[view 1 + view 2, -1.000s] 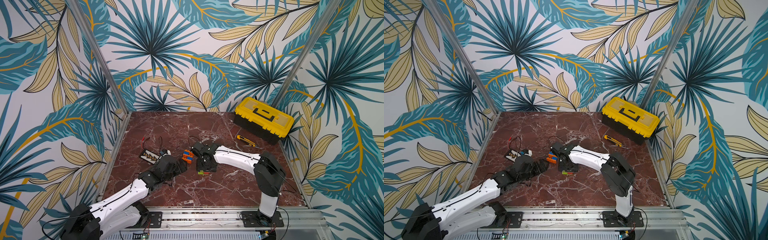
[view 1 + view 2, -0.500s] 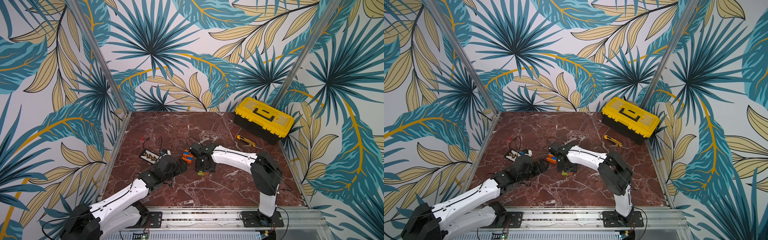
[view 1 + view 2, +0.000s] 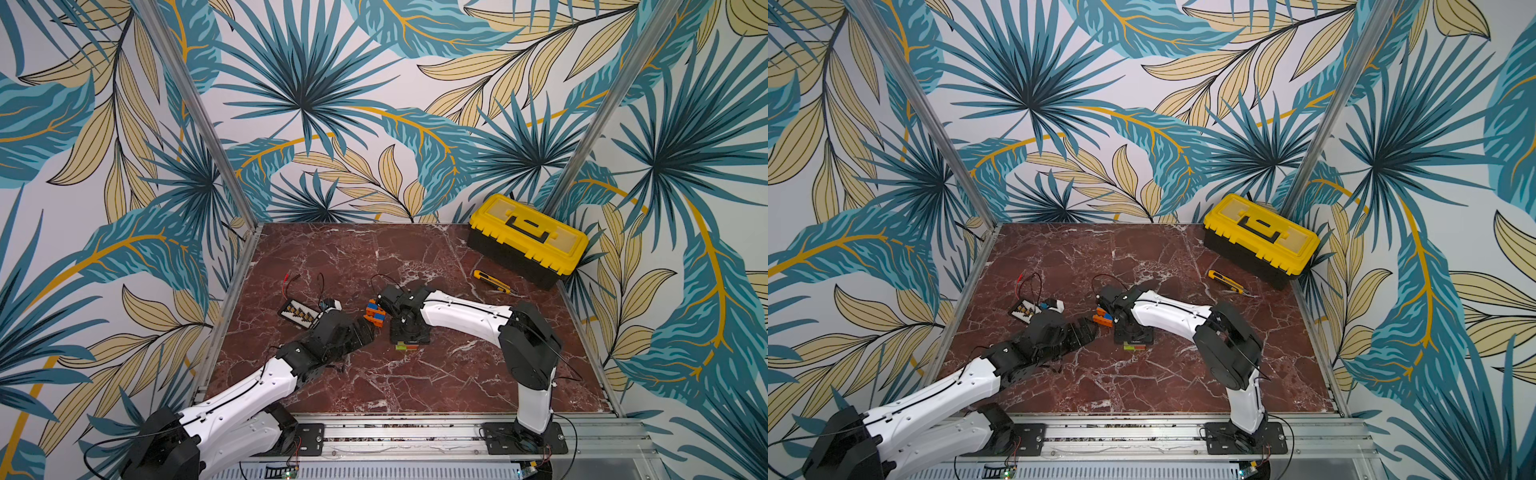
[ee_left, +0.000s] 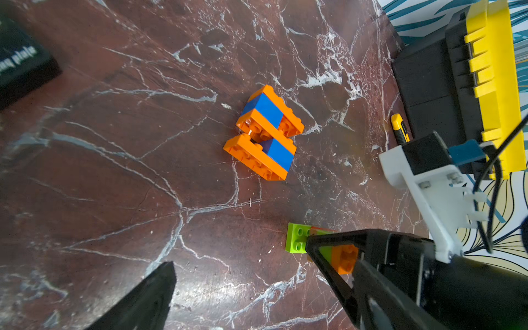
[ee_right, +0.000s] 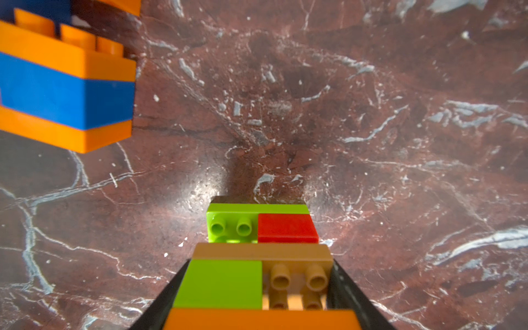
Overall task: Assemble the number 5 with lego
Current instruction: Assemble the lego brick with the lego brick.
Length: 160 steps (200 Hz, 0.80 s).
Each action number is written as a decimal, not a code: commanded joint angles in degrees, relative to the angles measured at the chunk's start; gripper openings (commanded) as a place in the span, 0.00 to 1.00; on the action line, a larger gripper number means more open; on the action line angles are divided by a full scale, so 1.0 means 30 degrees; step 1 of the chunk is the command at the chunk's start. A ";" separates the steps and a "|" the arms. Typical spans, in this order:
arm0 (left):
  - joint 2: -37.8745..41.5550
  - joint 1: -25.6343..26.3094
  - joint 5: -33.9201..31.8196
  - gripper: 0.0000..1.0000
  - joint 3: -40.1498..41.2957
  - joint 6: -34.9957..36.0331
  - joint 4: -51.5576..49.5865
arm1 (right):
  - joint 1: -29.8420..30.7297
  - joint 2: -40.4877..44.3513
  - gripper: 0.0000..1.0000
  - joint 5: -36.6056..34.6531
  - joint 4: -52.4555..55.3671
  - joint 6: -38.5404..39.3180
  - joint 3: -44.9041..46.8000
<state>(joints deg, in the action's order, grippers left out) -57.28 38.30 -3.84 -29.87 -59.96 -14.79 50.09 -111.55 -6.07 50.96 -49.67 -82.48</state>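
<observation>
An orange-and-blue lego assembly (image 3: 374,314) (image 3: 1104,316) (image 4: 264,133) lies on the marble table (image 3: 415,382) and shows at the edge of the right wrist view (image 5: 65,85). Beside it my right gripper (image 3: 409,337) (image 5: 260,263) points down, shut on a second lego stack (image 3: 407,345) (image 5: 220,283) of lime-green, orange and red bricks. The stack's lower end is at the table. My left gripper (image 3: 366,331) (image 4: 257,300) stands open and empty just short of the orange-and-blue assembly. In the left wrist view the stack (image 4: 297,241) is partly hidden behind a black finger.
A yellow-and-black toolbox (image 3: 528,239) (image 4: 463,85) sits at the back right, with a yellow utility knife (image 3: 492,280) (image 4: 400,128) in front of it. A black board with yellow parts and wires (image 3: 297,312) lies left of my left gripper.
The right arm's elbow has shifted slightly to the left. The grippers and the bricks have hardly moved.
</observation>
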 commanded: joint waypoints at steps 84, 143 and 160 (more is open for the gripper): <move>0.0726 -0.0128 -0.0381 1.00 0.0308 0.0005 -0.1002 | 0.0359 -0.0474 0.61 0.0175 0.0292 0.0295 0.0448; 0.1752 -0.0114 -0.0973 0.99 0.0434 -0.0030 -0.1702 | 0.0361 0.0176 0.60 -0.0138 0.0237 0.0185 0.0992; 0.1924 -0.0151 -0.0945 1.00 0.0379 0.0019 -0.1773 | 0.0359 0.0411 0.60 -0.0243 0.0173 0.0194 0.1201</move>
<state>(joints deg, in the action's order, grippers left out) -52.77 38.24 -5.50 -29.87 -60.01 -18.96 50.68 -110.85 -7.09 50.02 -49.23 -81.49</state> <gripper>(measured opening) 0.996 0.665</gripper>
